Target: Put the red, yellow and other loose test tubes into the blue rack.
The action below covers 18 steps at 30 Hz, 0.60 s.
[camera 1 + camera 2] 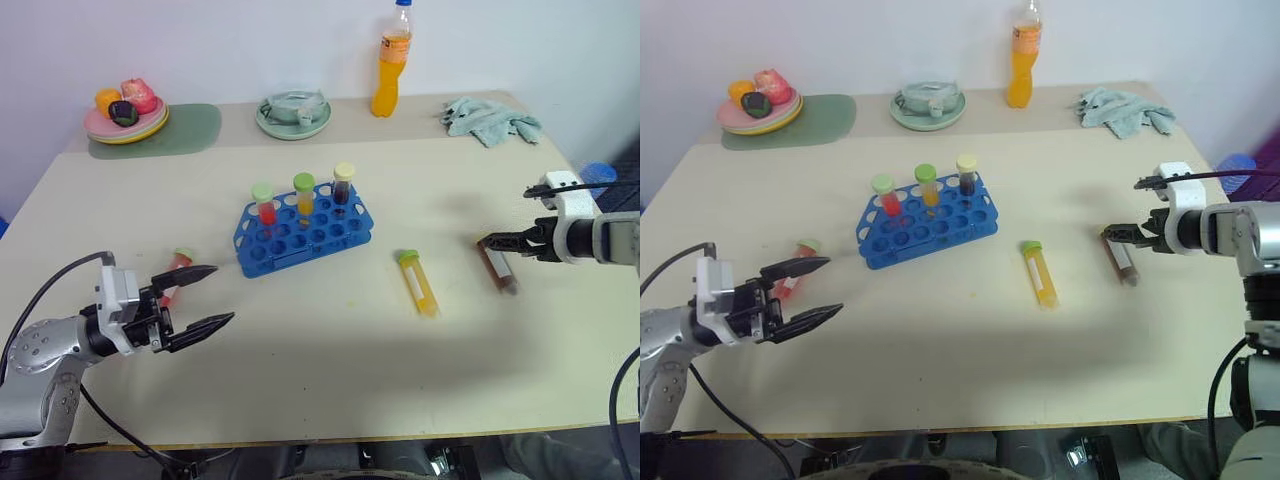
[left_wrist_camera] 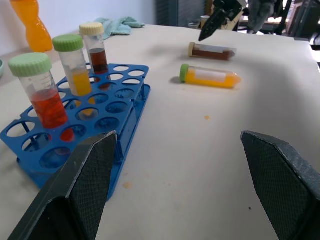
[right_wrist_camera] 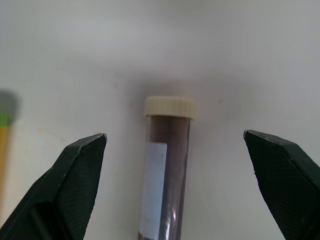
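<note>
The brown tube (image 1: 498,268) lies flat on the table (image 1: 330,360) at the right of the left eye frame, its cream cap toward the back. The right gripper (image 1: 497,240) hangs right over that cap, its forearm reaching in from the right edge and its fingers tilted downward. In the right wrist view the two black fingers (image 3: 70,185) stand wide apart with the brown tube (image 3: 164,170) centred between them, neither touching it; its white label shows there, as it does in the head views.

The yellow tube (image 1: 419,283) lies just left of it, green cap toward the back. The blue rack (image 1: 303,236) sits at centre frame, with three capped tubes upright in its back row: red, yellow and dark. The left wrist view shows these rack tubes (image 2: 70,65) close up, and the right gripper far off above the brown tube.

The red tube (image 1: 174,275) lies at the left, partly behind the left gripper (image 1: 212,295). That gripper points level toward the right, jaws wide apart and empty.
</note>
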Motion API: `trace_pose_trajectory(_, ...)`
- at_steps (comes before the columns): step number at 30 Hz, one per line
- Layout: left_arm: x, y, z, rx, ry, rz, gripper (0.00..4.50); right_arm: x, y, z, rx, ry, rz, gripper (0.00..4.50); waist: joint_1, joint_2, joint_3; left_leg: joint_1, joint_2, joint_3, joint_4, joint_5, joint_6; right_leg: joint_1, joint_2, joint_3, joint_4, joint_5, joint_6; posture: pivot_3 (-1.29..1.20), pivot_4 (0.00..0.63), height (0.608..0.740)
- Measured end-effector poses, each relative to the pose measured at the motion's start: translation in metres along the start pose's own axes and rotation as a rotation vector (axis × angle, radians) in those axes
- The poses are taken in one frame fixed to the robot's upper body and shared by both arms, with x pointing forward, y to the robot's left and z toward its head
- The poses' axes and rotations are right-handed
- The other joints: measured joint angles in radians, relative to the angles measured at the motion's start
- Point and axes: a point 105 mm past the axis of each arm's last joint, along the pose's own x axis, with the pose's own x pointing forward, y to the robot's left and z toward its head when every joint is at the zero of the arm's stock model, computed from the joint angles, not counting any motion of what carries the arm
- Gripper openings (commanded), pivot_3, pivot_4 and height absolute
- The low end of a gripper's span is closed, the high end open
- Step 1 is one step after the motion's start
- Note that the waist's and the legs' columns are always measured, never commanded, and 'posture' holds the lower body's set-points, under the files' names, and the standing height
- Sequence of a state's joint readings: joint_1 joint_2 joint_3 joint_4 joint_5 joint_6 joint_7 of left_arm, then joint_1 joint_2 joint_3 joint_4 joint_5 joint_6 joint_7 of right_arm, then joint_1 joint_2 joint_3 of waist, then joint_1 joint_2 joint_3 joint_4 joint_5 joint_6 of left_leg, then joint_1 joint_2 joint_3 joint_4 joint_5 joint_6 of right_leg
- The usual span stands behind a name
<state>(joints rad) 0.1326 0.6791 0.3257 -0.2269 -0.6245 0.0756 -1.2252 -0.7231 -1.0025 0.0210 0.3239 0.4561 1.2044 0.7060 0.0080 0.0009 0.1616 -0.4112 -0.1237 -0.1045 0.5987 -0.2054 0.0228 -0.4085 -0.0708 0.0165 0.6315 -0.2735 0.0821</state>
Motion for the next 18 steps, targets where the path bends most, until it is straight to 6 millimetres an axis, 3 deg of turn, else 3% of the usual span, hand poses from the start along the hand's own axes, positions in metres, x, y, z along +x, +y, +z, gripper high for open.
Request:
trace_pose_trajectory(4, 0.001, -0.004, 0.0, -0.016, -0.016, 0.011, 4.06, 0.011, 0.005, 0.002, 0.055, 0.022, 0.067, 4.5, 0.0, 0.0, 0.0, 0.0, 0.0, 0.0, 0.0, 0.0, 0.0, 0.0, 0.0, 0.0, 0.0, 0.0, 0.0, 0.0, 0.15, 0.74)
trace_pose_trajectory(10, 0.0, -0.008, 0.0, -0.031, -0.013, 0.016, 4.06, 0.029, -0.001, -0.011, 0.063, 0.131, 0.077, 4.5, 0.001, 0.0, 0.0, 0.0, 0.0, 0.0, 0.0, 0.0, 0.0, 0.0, 0.0, 0.0, 0.0, 0.0, 0.0, 0.0, 0.15, 0.74)
trace_pose_trajectory(13, 0.0, -0.008, 0.0, -0.035, -0.013, 0.021, 4.09, 0.03, -0.007, -0.011, 0.011, 0.162, 0.067, 3.63, 0.001, 0.0, 0.0, 0.0, 0.0, 0.0, 0.001, 0.0, 0.0, 0.0, 0.0, 0.0, 0.0, 0.001, 0.001, 0.0, 0.15, 0.74)
trace_pose_trajectory(18, 0.0, -0.011, 0.001, -0.036, -0.012, 0.024, 4.09, 0.033, -0.007, -0.012, -0.039, 0.192, 0.088, 1.07, -0.001, 0.0, 0.0, 0.0, 0.0, 0.0, 0.0, 0.0, 0.0, 0.0, 0.0, 0.0, 0.0, 0.001, 0.002, 0.0, 0.15, 0.74)
